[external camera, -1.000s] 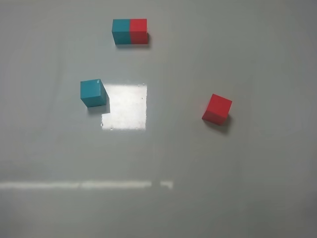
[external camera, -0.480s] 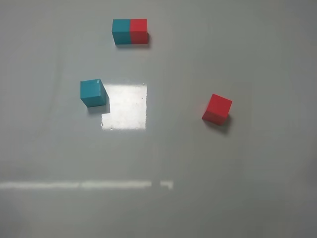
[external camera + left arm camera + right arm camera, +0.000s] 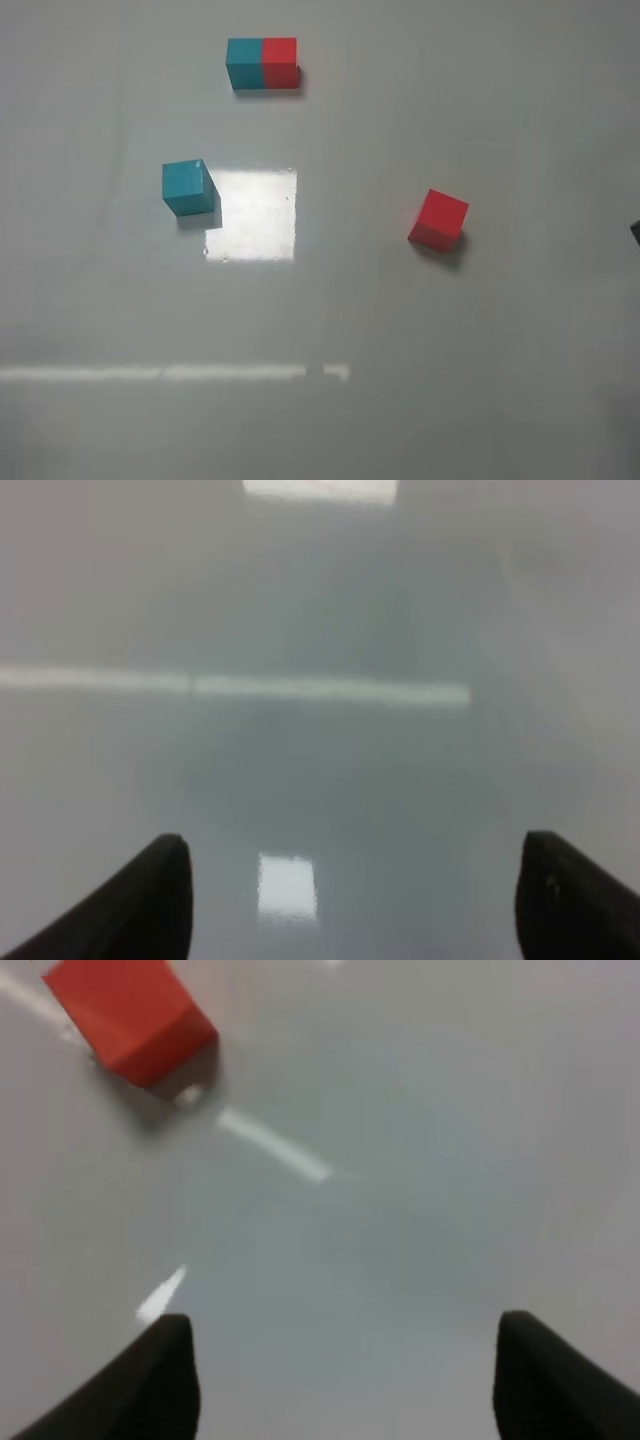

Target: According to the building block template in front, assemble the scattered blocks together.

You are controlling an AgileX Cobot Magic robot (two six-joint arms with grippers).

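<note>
Grey table point(image 3: 450, 400) under left jaws and right jaws, both spread wide.

A lab-like test bench: plain glossy grey tabletop point(image 3: 500, 400) showing a ceiling-light reflection point(image 3: 252, 215).

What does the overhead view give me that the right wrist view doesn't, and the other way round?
Only overhead: the template at the top of the view and the teal cube, standing apart from it. Only right wrist: the right gripper, fingertips wide apart with nothing between them; overhead has at most a dark sliver at its right edge. Both: the red cube, alone and untouched on the table.
</note>
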